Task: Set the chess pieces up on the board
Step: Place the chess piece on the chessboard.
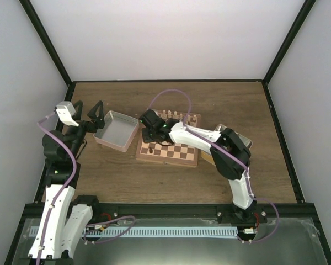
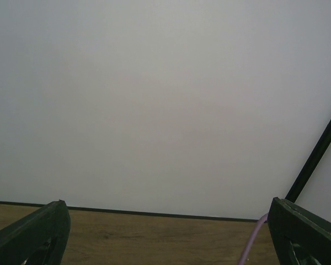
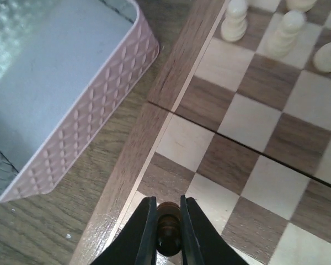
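Pinching dark chess piece [image 3: 168, 234] — right hand [image 3: 167, 212] clamped.

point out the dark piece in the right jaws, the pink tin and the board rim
dark piece [image 3: 168, 226]: right wrist view, on its rounded middle
pink tin [image 3: 94, 116]: right wrist view, on its patterned side wall
board [image 3: 129, 160]: right wrist view, on its bare wooden rim
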Available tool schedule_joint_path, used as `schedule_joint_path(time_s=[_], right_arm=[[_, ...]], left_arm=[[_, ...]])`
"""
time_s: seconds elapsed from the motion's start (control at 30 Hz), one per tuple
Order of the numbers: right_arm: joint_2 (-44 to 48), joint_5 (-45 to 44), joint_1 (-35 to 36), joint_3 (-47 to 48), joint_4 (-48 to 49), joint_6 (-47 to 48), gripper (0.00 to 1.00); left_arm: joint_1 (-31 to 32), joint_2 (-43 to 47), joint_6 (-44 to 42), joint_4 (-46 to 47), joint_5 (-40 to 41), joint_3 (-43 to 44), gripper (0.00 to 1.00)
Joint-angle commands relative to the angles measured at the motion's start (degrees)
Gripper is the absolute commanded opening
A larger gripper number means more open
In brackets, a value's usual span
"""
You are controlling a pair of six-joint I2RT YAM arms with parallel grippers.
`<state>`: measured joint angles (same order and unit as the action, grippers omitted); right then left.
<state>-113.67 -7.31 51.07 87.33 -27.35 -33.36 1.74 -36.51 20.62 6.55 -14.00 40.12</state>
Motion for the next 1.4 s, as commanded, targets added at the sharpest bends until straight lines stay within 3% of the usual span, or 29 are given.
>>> schedule_joint_path(time_s=[0.0,0.7,0.97,1.37], right_arm=[[-2.53,-2.57,2.14,4.23,-3.63,4.11,0.04],[-8.23,-1.73,4.21,7.99,-5.43,6.95,0.07],[-7.96,-1.09,4.19,8.62,-6.02,6.78,0.23],[-0.73,-6.15,3.19,5.81,-2.80,1.80,0.35]], left_arm=[[-0.42,0.59,-0.06,0.04,0.38,-0.58,1.00],[-0.42,0.56,0.29,0.30,0.20,-0.83,1.00],[-0.41,0.57,0.21,0.27,0.20,-0.90,1.00],[-0.38,0.65,0.04,0.61,-1.13,-0.73,1.00]])
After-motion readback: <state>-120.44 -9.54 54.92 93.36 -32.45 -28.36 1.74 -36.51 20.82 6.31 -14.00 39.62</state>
